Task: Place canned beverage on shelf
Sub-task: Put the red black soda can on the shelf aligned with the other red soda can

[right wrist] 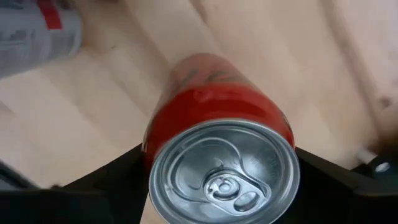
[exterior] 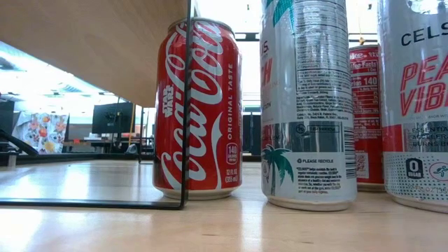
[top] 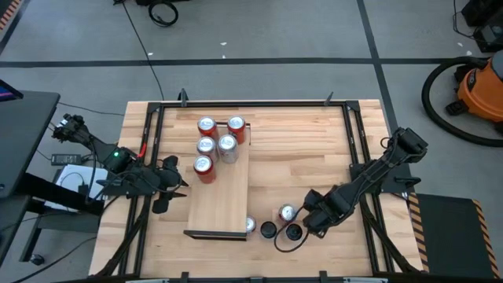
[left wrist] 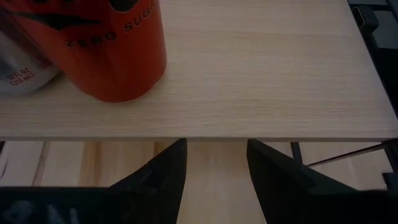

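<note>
The shelf [top: 220, 196] is a pale board raised over the table; several cans [top: 216, 145] stand at its far end. A red can [right wrist: 217, 106] [top: 292, 214] stands upright on the tabletop right of the shelf's near end, and my right gripper is open around it from above. My left gripper [left wrist: 216, 171] hangs open at the shelf's left edge [left wrist: 205, 134], with nothing between its fingers. Just ahead of it on the board are an orange-red can [left wrist: 115, 50] and a silver can [left wrist: 22, 71]. My right gripper has the red can's top between its two open fingers [right wrist: 118, 177], one on each opposite side. The fingers point down from above. The can is upright; its bottom is hidden behind its own body.
Three more cans stand on the table by the shelf's near right corner [top: 250, 226] [top: 268, 230] [top: 293, 233]. The low view shows a Coca-Cola can [exterior: 198, 112] behind the shelf's wire leg [exterior: 187, 105], and silver cans [exterior: 308, 105] to its right. The shelf's near half is bare.
</note>
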